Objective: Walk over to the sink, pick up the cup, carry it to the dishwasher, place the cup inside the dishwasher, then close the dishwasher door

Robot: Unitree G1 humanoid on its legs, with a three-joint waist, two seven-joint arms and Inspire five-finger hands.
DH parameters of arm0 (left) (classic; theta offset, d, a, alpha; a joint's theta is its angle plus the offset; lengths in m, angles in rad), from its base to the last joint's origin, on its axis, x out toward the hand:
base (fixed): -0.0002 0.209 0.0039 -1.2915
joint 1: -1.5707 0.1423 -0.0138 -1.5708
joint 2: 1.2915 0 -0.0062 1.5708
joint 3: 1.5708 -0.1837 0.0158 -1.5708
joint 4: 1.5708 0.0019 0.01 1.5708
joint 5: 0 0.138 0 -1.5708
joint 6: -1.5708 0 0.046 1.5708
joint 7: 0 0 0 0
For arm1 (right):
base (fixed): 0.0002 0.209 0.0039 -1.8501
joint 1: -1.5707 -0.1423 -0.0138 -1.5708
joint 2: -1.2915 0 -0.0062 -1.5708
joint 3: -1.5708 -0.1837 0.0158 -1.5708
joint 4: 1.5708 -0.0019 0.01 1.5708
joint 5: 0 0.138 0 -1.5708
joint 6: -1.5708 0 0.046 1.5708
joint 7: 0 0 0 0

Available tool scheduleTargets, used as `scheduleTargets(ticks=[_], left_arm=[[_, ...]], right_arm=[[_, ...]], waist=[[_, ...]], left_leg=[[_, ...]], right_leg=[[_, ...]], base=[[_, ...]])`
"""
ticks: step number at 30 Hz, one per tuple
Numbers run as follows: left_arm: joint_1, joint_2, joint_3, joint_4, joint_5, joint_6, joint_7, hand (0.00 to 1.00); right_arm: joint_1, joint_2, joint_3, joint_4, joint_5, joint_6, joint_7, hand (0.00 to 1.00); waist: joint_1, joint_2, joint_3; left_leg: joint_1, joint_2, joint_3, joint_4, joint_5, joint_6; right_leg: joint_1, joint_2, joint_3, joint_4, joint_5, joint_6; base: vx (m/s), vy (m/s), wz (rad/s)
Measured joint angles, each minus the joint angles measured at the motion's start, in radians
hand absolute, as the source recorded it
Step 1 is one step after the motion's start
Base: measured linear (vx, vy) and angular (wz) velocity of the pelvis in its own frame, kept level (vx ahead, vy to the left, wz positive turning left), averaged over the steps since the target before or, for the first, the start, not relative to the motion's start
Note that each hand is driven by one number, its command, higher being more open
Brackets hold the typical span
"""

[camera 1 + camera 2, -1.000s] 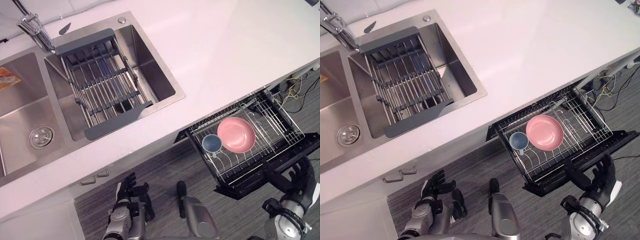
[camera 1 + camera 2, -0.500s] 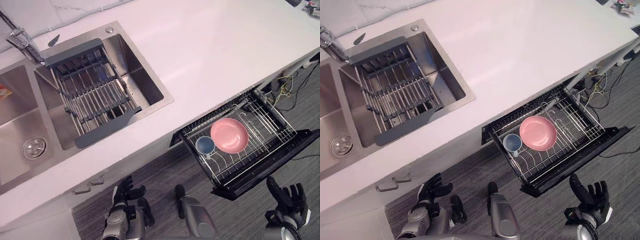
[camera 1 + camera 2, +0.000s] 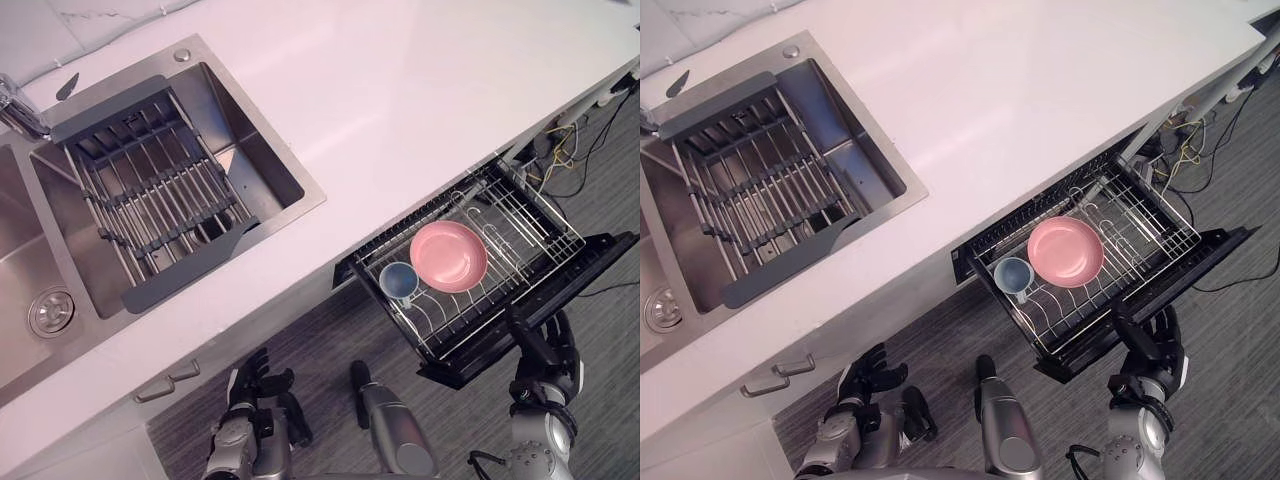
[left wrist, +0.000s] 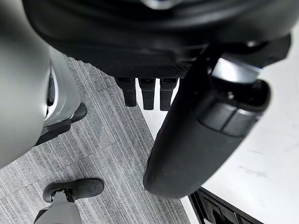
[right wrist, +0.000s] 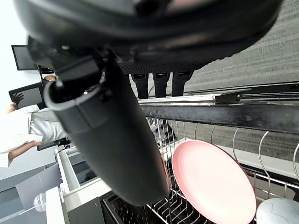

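Note:
The blue cup (image 3: 398,281) sits upright in the pulled-out dishwasher rack (image 3: 540,215), beside a pink plate (image 3: 449,256). The dark dishwasher door (image 3: 590,268) stands upright along the rack's front. My right hand (image 3: 541,347) is open, its straight fingers (image 5: 161,84) reaching up against the door's front edge; past them the right wrist view shows the plate (image 5: 212,179) and the cup (image 5: 280,212). My left hand (image 3: 250,383) hangs low in front of the cabinet, open and holding nothing, with its fingers (image 4: 147,93) over the grey floor.
A steel sink (image 3: 270,150) with a dark drying rack (image 3: 150,200) across it lies at the left of the white countertop (image 3: 400,100). Loose cables (image 3: 570,150) trail on the floor beyond the dishwasher. A person in white (image 5: 23,126) stands in the background.
The camera has shifted. My right hand, which was clear of the dishwasher door half a second ago, has moved against the door's front edge. Cup and plate have not moved.

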Motion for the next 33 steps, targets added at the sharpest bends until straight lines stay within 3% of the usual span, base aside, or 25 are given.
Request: scheduleTargets(ticks=[5, 9, 16, 21, 24, 33], left_arm=[[0.001, 0.007, -0.002, -0.001, 0.001, -0.001, -0.015, 0.90], [0.005, 0.026, -0.002, -0.001, 0.001, -0.002, -0.015, 0.90], [0.021, 0.043, 0.000, -0.002, 0.003, -0.002, -0.014, 0.90], [0.027, 0.044, 0.001, -0.005, 0.020, -0.002, -0.015, 0.90], [0.028, 0.045, 0.001, -0.007, 0.020, -0.003, -0.015, 0.90], [0.032, 0.050, 0.001, -0.029, 0.019, -0.002, -0.015, 0.90]], right_arm=[[-0.004, -0.002, 0.028, -0.010, 0.009, -0.005, 0.000, 0.90], [-0.021, -0.007, 0.064, -0.020, 0.035, -0.018, 0.000, 0.90], [-0.147, -0.016, 0.123, -0.020, 0.075, -0.019, 0.000, 0.90], [-0.250, -0.051, 0.176, -0.002, 0.075, -0.019, 0.001, 0.90], [-0.321, -0.053, 0.180, 0.045, 0.077, -0.034, 0.000, 0.90], [-0.327, -0.073, 0.176, 0.150, 0.112, -0.072, 0.008, 0.90]], waist=[[0.004, 0.006, 0.003], [0.028, 0.009, 0.004], [0.059, 0.034, 0.005], [0.077, 0.037, 0.006], [0.082, 0.038, 0.006], [0.079, 0.044, 0.004]], left_leg=[[-0.001, -0.015, -0.060, -0.034, 0.001, -0.002], [-0.004, -0.032, -0.098, -0.058, 0.022, 0.001], [-0.041, -0.053, -0.185, -0.082, 0.063, 0.000], [-0.065, -0.068, -0.238, -0.091, 0.086, -0.001], [-0.079, -0.075, -0.262, -0.089, 0.092, 0.000], [-0.110, -0.103, -0.340, -0.101, 0.118, 0.005]], right_leg=[[0.010, -0.021, -0.066, 0.002, -0.001, -0.006], [0.018, -0.042, -0.104, 0.002, -0.005, -0.013], [0.023, -0.073, -0.184, 0.000, -0.008, -0.019], [0.023, -0.092, -0.234, 0.000, -0.013, -0.025], [0.023, -0.103, -0.255, 0.002, -0.016, -0.025], [0.025, -0.137, -0.330, 0.018, -0.032, -0.024]], base=[[-0.03, -0.033, 0.26], [-0.04, -0.030, 0.31], [-0.02, -0.042, 0.37], [-0.01, -0.033, 0.34], [-0.02, -0.002, 0.23], [-0.04, -0.006, 0.27]])
